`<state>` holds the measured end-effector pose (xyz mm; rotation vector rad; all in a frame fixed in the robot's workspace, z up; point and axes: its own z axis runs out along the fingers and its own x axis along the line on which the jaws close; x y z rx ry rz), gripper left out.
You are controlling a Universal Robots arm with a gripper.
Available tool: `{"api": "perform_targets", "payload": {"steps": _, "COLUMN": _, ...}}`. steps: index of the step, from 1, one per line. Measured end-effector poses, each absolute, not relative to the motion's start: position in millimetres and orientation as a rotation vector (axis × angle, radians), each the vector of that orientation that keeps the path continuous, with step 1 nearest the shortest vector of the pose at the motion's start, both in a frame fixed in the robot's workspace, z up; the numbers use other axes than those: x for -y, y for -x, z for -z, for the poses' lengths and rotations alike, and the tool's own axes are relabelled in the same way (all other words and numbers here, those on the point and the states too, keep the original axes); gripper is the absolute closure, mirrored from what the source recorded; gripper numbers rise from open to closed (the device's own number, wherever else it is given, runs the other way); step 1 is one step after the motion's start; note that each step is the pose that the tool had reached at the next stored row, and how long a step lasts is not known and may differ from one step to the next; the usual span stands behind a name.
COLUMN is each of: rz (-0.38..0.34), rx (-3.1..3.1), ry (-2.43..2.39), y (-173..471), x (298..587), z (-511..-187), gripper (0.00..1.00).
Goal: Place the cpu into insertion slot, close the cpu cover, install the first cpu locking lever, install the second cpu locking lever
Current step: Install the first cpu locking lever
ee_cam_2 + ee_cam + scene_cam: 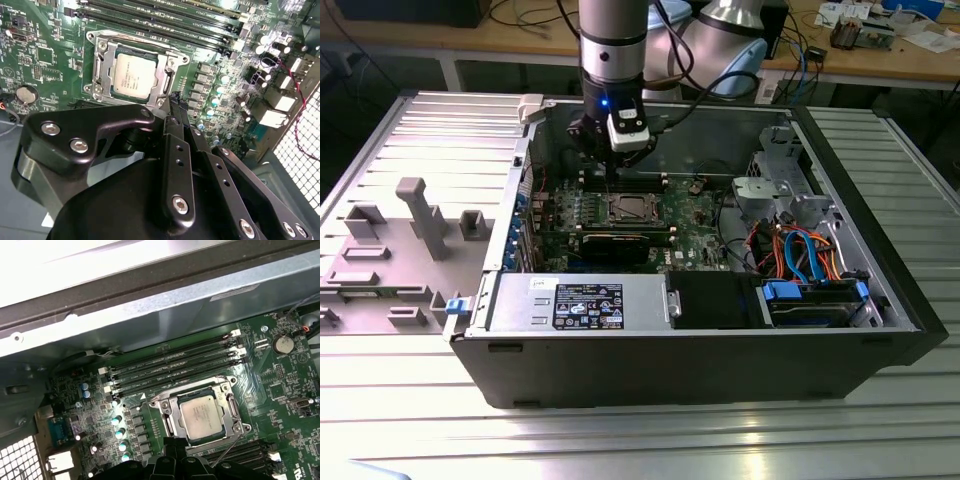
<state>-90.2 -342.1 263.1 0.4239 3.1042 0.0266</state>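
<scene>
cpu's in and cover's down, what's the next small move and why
Likely ease the shut gripper onto the thin locking lever and press it toward its catch: the cpu lies in the insertion slot, the cpu cover lies flat around it, and the lever seems to stand free nearby.

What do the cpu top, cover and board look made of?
The cpu top looks like dull silver-grey metal, matte with faint print. The cover looks like thin bright sheet metal, maybe steel; its edges glint. The board is green lacquered laminate, probably fibreglass, with fine traces.
</scene>
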Motion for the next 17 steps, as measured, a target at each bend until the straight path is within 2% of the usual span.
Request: {"api": "perform_targets", "payload": {"steps": 17, "rz": -0.043, "rx": -3.113, "ry": -0.363, "y": 102, "x": 343, "z": -263, "gripper": 0.89}}
